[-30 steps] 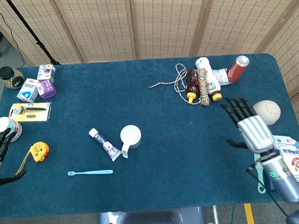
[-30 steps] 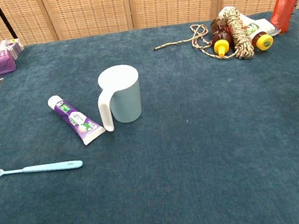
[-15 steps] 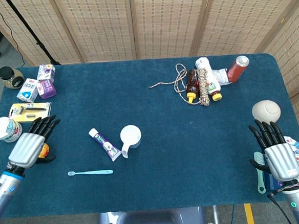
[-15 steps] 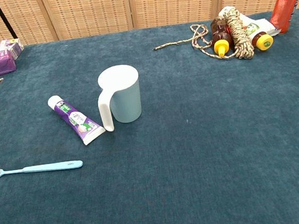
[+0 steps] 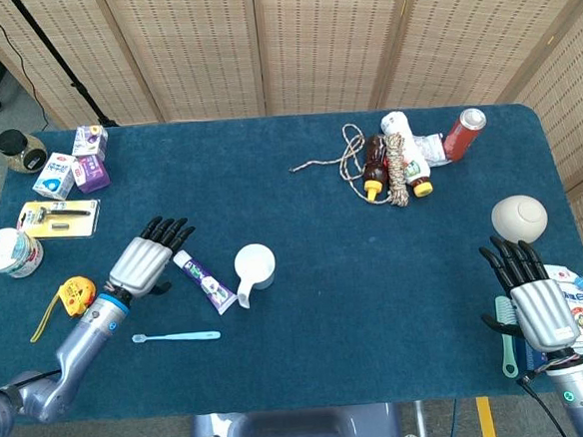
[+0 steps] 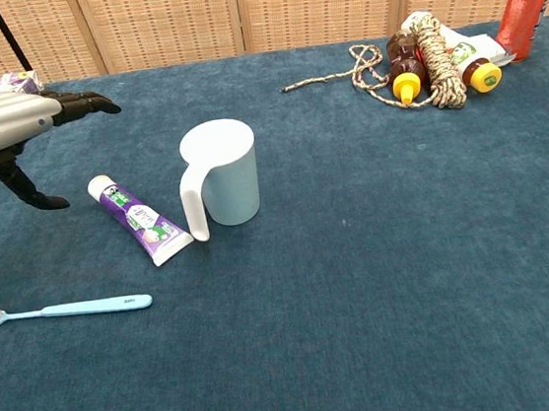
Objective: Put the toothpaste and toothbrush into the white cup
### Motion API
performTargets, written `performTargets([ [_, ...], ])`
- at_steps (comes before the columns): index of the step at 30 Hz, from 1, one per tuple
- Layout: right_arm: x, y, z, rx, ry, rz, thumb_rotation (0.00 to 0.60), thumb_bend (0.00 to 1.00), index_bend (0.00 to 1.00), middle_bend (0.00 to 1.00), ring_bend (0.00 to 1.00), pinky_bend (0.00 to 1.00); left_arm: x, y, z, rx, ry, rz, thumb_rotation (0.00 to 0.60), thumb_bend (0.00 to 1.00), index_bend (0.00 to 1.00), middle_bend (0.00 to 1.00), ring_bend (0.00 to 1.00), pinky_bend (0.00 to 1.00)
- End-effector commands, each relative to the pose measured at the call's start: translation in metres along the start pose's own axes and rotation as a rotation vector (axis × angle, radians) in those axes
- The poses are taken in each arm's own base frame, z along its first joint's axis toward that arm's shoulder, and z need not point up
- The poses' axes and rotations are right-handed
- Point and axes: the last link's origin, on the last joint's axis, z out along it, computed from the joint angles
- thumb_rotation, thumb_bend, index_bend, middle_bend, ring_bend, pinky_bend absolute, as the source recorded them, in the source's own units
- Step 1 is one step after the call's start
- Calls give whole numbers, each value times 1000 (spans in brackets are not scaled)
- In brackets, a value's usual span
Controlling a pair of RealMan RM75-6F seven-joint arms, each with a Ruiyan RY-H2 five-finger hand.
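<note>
White and purple toothpaste tube (image 5: pixel 205 282) flat on blue cloth-covered table (image 5: pixel 321 206), white cap end toward far left, crimped end just beside handle of white plastic cup (image 5: pixel 254 267). Cup upright, mouth up, handle pointing toward robot; nothing visible inside. Light blue toothbrush (image 5: pixel 177 337) flat on cloth nearer robot than tube, bristle end to left, well apart from cup.

Left hand (image 5: pixel 144 261) just left of tube cap, above cloth, fingers extended and spread, thumb hanging down in chest view (image 6: pixel 7 122); holding nothing, no contact with tube visible. Right hand (image 5: pixel 529 294) at right table edge, fingers straight and apart, palm down, holding nothing.

Yellow tape measure (image 5: pixel 75 293) left of left forearm. White round tub (image 5: pixel 6 251) at left edge; yellow blister card (image 5: pixel 59 218) beyond it. Small white and purple cartons (image 5: pixel 76 164) at far left corner, dark jar (image 5: pixel 19 150) beside them. Coiled beige rope (image 5: pixel 383 164) draped over brown bottles with yellow caps (image 5: pixel 375 169) at far right; red bottle (image 5: pixel 463 132) next to them. Pale round ball-like object (image 5: pixel 520 218) beyond right hand; printed packets (image 5: pixel 579 308) and green comb-like item (image 5: pixel 505 334) beside right hand.
</note>
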Motion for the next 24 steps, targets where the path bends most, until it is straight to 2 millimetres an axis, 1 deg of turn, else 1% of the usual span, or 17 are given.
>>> performTargets([
  [1,0,0,0,1,-2,3,600,0,0,0,0,0,-7,7,12,-6,-13,36,600,185,35,0,0,1],
  [5,-1,0,1,0,-5,7,600,0,0,0,0,0,-13,13,18,-14,-15,63,600,187,121,9,0,40],
  [7,-1,0,1,-1,-6,10,600,0,0,0,0,0,-16,17,22,-21,-12,79,600,189,173,59,4,86],
  [8,-1,0,1,-1,-7,12,600,0,0,0,0,0,-17,18,23,-24,-8,83,600,190,214,104,17,120],
  [9,-1,0,1,-2,-7,15,600,0,0,0,0,0,-18,22,25,-32,2,92,600,194,260,150,44,156],
  [12,0,1,1,-5,-3,21,600,0,0,0,0,0,-21,29,27,-52,24,120,600,205,338,221,116,224],
  [18,-1,2,2,-5,-13,33,600,0,0,0,0,0,-35,37,30,-65,25,184,600,213,379,257,183,271],
  [24,-1,1,3,1,-14,40,600,0,0,0,0,0,-42,43,33,-64,70,199,600,217,403,271,196,287],
])
